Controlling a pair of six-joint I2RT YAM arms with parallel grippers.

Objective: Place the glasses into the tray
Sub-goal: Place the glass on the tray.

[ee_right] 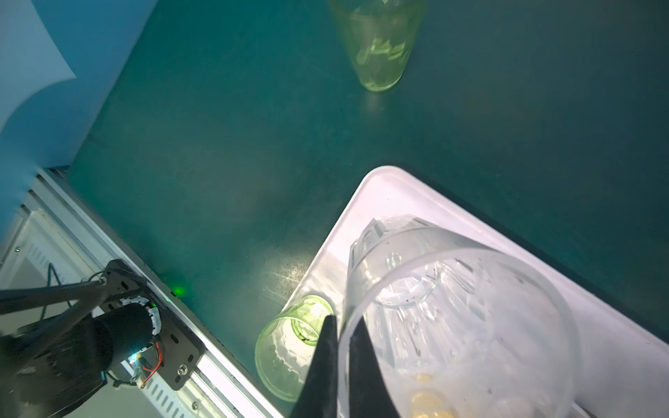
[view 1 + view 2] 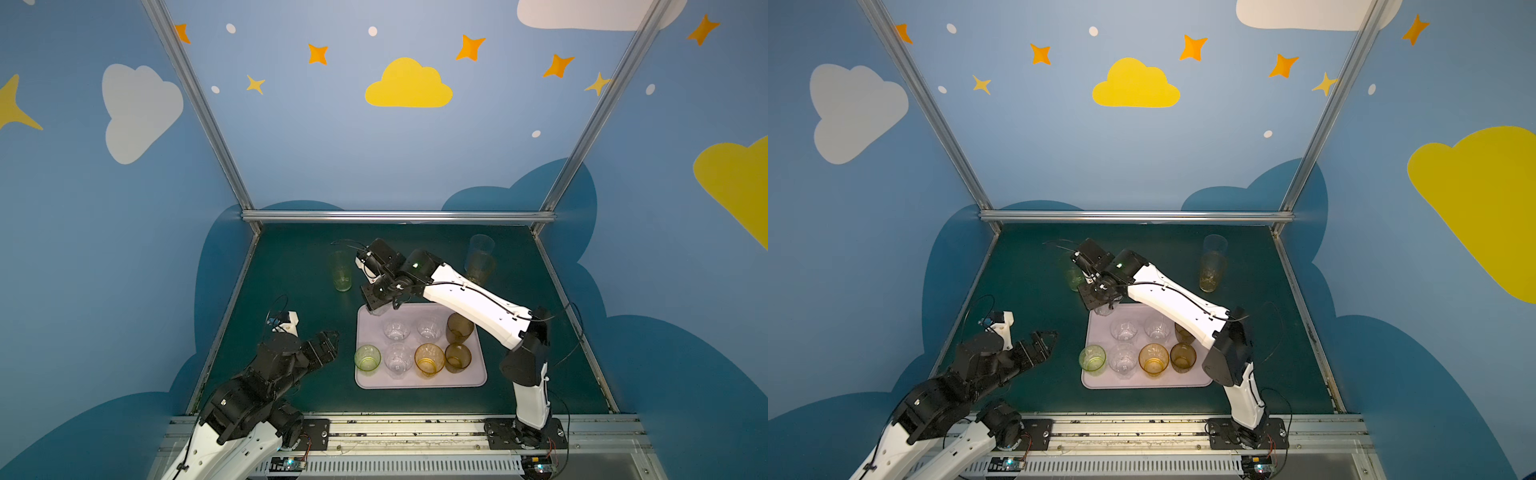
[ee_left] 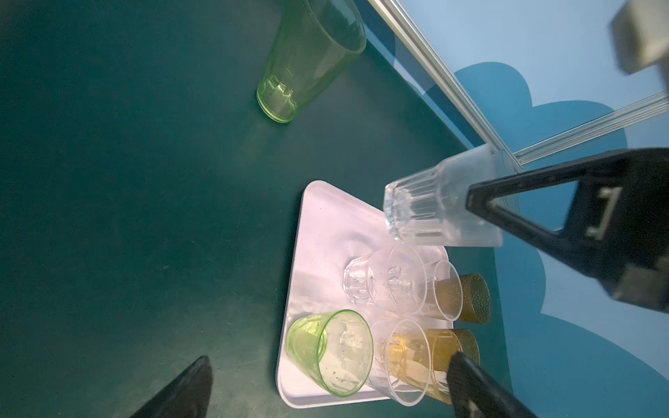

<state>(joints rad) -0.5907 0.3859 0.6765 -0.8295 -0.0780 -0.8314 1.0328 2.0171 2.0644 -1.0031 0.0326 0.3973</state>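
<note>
Clear faceted glass (image 3: 427, 213) hangs base-down over the tray's (image 2: 478, 376) bare far-left corner, its rim pinched by the right gripper (image 1: 344, 325); the left gripper (image 2: 330, 338) is spread, empty.

This is a robot test booth in a lab, not a home. A left arm (image 2: 249, 395) and a right arm (image 2: 469, 299) are bolted to a metal rail (image 2: 415, 430) well behind their fingers (image 2: 326, 338), with small circuit boards (image 2: 291, 463) and loose wires (image 1: 155, 358) beside the mounts (image 2: 316, 432). A dark green table (image 2: 291, 270) lies under the fingers. Beyond the fingers, aluminium posts (image 2: 199, 108) frame blue walls (image 2: 332, 158) painted with clouds (image 2: 408, 85) and stars (image 2: 318, 54), a staged backdrop closing the table in on three sides.
</note>
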